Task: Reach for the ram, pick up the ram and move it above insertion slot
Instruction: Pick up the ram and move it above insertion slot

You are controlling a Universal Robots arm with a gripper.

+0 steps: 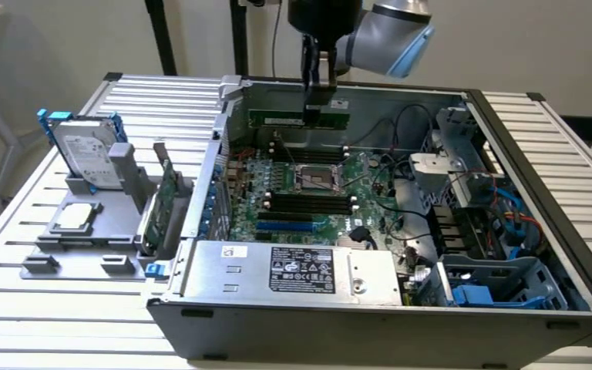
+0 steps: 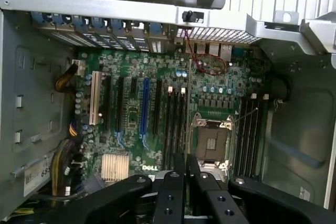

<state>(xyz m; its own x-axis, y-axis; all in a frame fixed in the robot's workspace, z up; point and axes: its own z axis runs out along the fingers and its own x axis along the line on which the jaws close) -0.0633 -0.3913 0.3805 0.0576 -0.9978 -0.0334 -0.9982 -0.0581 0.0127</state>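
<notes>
Exterior view showed the pincer (image 1: 314, 99) clamped on the ram (image 1: 298, 119), lifted; the insertion slot (image 1: 307, 203) lay well below it.

The arm's last joint (image 1: 387, 29) is a rounded silver-grey housing with a light blue cap on its end. Just beside it sits a black cylindrical wrist section, and from that two thin black fingers (image 1: 314, 73) run down, narrow and flat. Seen from the wrist, the gripper (image 2: 185, 182) is matte black, its linkage bars set with round silver screws and small holes.
</notes>
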